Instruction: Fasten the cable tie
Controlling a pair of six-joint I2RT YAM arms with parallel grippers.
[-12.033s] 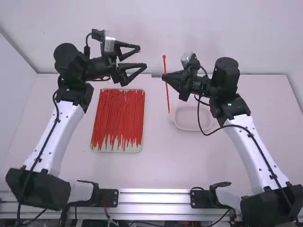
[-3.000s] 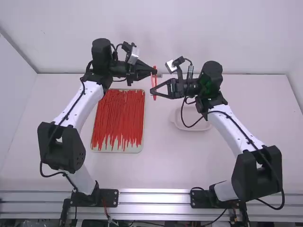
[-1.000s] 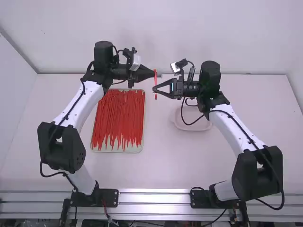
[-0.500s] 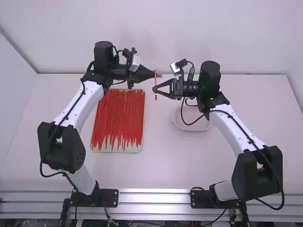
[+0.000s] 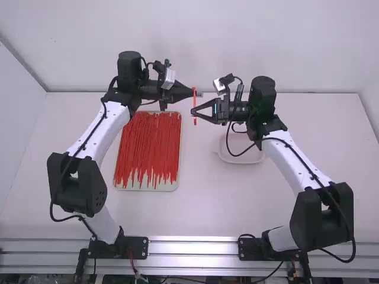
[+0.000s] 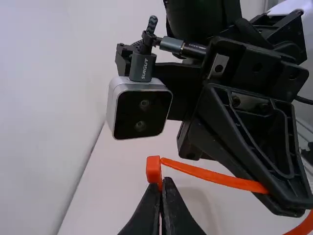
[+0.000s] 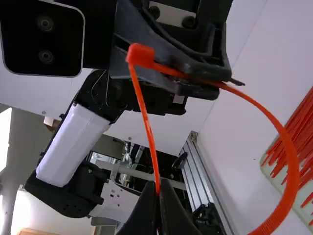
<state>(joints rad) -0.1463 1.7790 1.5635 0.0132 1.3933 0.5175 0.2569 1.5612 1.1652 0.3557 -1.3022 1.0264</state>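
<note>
Currently one cable tie [image 7: 145, 110], looped, sits midair over the far middle of the table [image 5: 195, 201]. The left gripper [image 6: 160, 186] is clamped by its head, the right gripper [image 7: 157, 188] on its tail. One tray [image 5: 145, 188] lies left.

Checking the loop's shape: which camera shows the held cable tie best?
The right wrist view: the cable tie shows its head, a straight run to the right gripper and the wide curved loop. The left wrist view gives the head at the left gripper and one strap; the high view, a small red sliver.
</note>
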